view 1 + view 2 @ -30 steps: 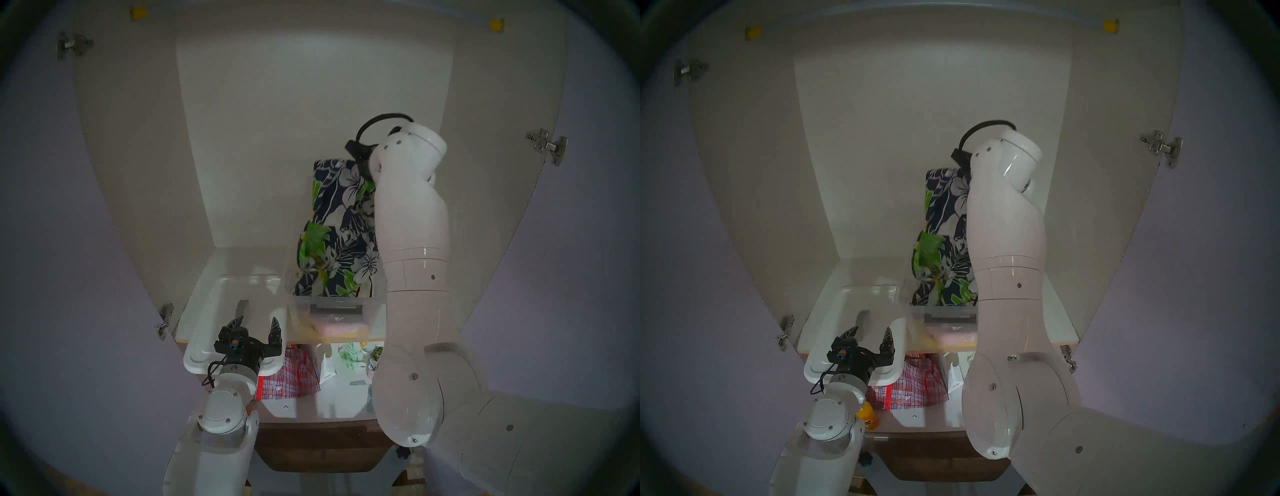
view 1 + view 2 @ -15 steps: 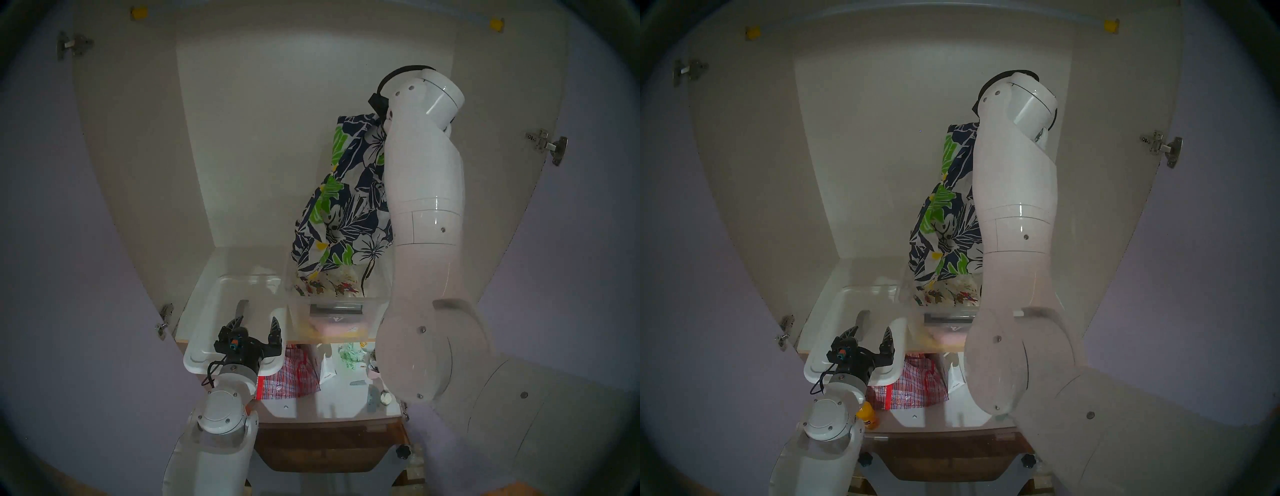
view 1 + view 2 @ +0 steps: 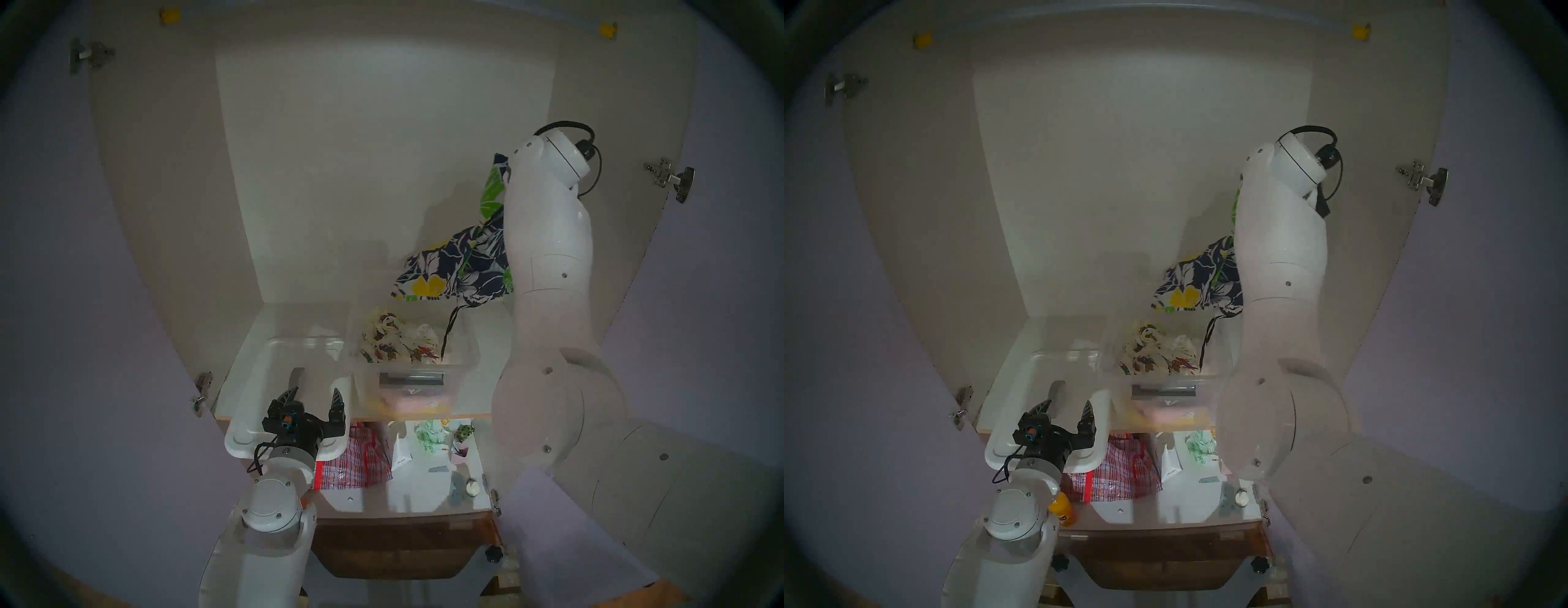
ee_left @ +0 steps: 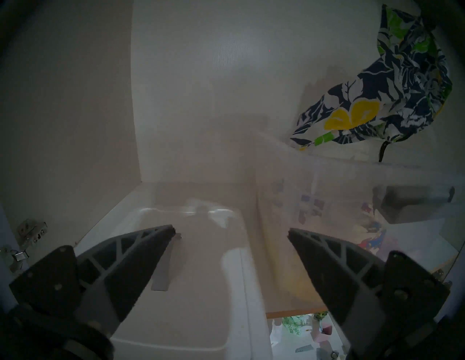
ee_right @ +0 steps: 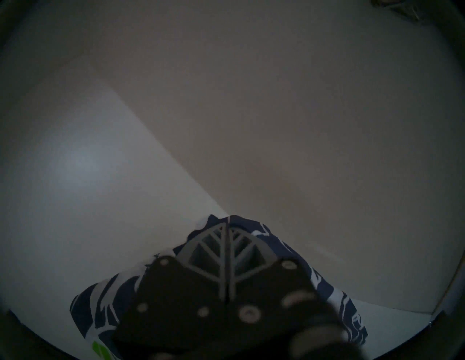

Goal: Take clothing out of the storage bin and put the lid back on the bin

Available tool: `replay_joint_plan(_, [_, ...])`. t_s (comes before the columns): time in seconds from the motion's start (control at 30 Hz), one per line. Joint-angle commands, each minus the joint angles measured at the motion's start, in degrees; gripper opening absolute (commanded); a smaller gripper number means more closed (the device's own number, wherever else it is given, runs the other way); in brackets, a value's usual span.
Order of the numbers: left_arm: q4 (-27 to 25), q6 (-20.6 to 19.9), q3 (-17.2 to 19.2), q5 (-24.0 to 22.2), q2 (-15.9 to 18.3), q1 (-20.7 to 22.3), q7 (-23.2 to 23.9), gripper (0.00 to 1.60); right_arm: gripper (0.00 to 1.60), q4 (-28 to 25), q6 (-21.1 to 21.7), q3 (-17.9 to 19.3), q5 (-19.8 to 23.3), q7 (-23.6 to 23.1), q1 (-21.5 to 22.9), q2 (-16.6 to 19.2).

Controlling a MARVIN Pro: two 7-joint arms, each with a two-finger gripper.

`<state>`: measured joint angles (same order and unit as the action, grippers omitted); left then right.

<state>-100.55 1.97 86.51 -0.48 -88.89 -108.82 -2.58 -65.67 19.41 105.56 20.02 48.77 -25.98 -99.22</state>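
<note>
While left pincer [image 3: 315, 403] hangs spread wide, grasping nothing, low centre-left of head view, lid [image 3: 271, 373] lies beneath it on shelf, just left of storage bin [image 3: 469, 361]. Cream printed fabric [image 3: 399, 339] sits inside bin. Farther back, upper right, right pincer [image 5: 228, 227] clenched on clothing [image 3: 462, 265], garment hanging clear above bin.

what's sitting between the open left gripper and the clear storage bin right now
Only the lid on the shelf: the left gripper hovers over it, beside the storage bin. The head views show it.
</note>
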Motion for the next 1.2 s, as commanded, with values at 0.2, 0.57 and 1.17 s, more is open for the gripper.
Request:
replay_joint_plan(0.2, [-1.6, 1.0, 0.0, -0.3, 0.1, 0.5, 0.3, 1.60, 0.00, 7.8, -7.4, -2.3, -4.0, 0.7, 3.3, 4.2])
replay_joint_plan(0.57, [-1.6, 1.0, -0.1, -0.3, 0.1, 0.5, 0.2, 1.60, 0.00, 14.6, -14.5, -4.6, -7.0, 0.4, 2.3, 7.8])
replay_joint_plan(1.17, [-1.6, 0.9, -0.1, -0.3, 0.2, 0.5, 0.1, 1.60, 0.00, 31.3, -20.4, -15.0, -12.2, 9.8, -11.7, 3.6])
